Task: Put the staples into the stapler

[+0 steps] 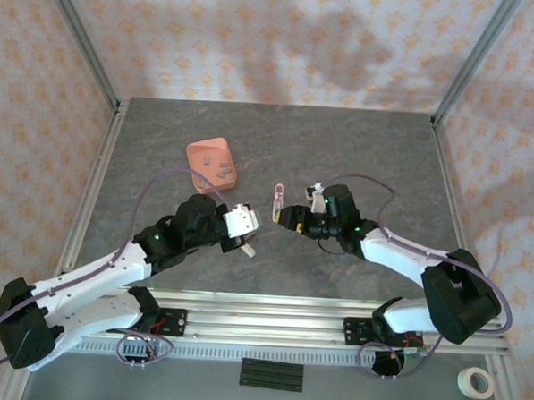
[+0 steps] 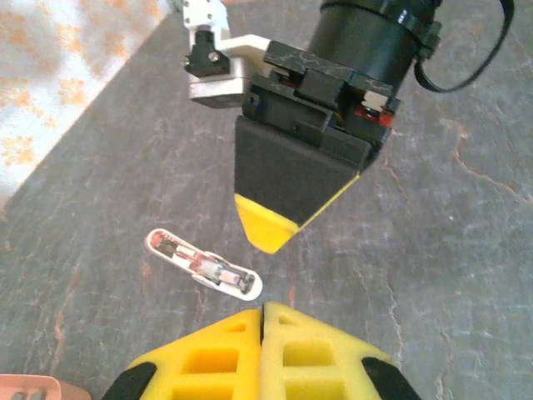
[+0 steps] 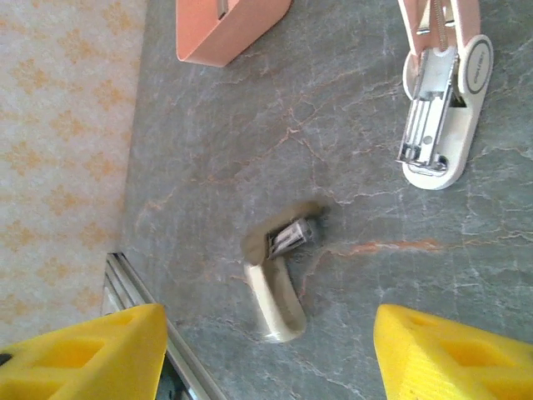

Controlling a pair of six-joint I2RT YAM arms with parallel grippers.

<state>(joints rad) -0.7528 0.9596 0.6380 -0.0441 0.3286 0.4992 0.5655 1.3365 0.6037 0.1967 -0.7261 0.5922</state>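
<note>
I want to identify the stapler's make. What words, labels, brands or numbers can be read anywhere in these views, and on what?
No text can be read for certain.
On the stapler: a faint line of print on its round white end, too small and blurred to read.
On the salmon-pink tray: no text to be seen.

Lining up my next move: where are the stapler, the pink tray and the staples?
stapler point(image 3: 431, 104), right wrist view, open metal channel.
pink tray point(image 1: 193, 165), top view, left wall.
staples point(image 1: 222, 171), top view, grey strips inside tray.
</note>
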